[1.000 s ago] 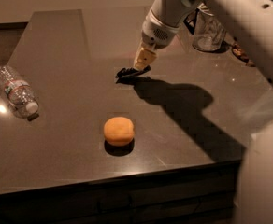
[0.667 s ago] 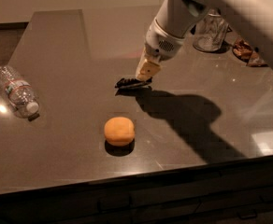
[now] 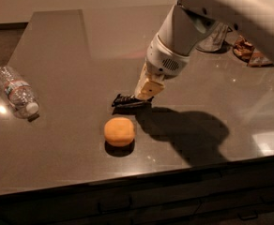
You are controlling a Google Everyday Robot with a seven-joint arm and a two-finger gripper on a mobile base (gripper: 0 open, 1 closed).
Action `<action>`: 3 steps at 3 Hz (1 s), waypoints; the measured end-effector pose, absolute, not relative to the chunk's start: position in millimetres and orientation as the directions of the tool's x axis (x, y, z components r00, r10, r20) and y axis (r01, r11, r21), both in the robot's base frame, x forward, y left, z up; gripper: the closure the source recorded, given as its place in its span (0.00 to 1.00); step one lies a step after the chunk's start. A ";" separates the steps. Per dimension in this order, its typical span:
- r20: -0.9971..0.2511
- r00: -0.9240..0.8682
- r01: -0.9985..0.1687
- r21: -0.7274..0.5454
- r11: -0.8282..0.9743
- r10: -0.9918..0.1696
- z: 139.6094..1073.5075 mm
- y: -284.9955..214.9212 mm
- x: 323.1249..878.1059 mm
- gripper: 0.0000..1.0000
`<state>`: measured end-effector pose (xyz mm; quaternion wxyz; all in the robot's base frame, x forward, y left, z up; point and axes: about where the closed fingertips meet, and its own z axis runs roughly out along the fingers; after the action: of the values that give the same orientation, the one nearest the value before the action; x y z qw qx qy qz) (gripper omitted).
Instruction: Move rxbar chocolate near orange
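I have the gripper [image 3: 141, 96] clenched on one end of the rxbar chocolate [image 3: 125, 101], holding it just behind the orange [image 3: 119, 131] without touching it, so I judge the transport nearly done: next, lower it and release.

Gripper [image 3: 145, 93] is low behind the orange [image 3: 119, 131], its tip covering the right end of the rxbar chocolate [image 3: 126, 101] — wrapper lettering too small to read. Arm [image 3: 231, 6] cut off top and right. Far-right clutter [image 3: 249, 53] blurred — can't identify. Water bottle [image 3: 16, 92] label unreadable.
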<state>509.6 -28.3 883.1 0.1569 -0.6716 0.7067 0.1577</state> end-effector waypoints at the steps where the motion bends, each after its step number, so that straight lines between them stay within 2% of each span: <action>1: -0.439 -0.066 -0.998 0.023 0.062 -0.896 877.6 -33.0 496.4 0.83; 3: -0.460 -0.114 -0.993 0.062 0.097 -0.880 868.4 -47.1 488.7 0.35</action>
<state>488.7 -47.1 868.4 0.1555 -0.6470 0.7240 0.1817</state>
